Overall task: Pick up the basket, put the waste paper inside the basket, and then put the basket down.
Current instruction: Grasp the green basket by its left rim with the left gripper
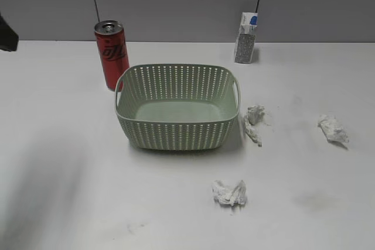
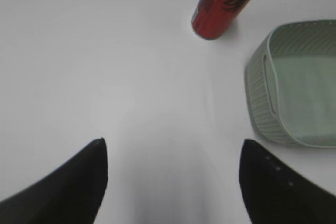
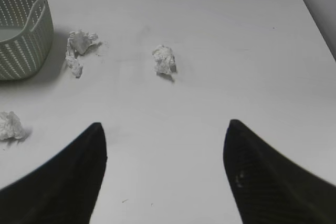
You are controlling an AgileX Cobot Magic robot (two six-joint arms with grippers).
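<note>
Three paper wads (image 1: 229, 193) lie on a white bench (image 1: 58, 162) around an empty green basket (image 1: 177, 107) at its centre: one just beside the basket's right end, one farther right, one in front of it. A red can (image 1: 112, 54) stands upright at the basket's back-left corner, and a white-and-blue carton (image 1: 246, 38) behind and to its right, near a grey wall. Faint smudges mark the bench. Left tool (image 2: 170, 153) and right tool (image 3: 164, 132) both hover spread wide, holding nothing, the left one left of the basket, the right one right of it.
</note>
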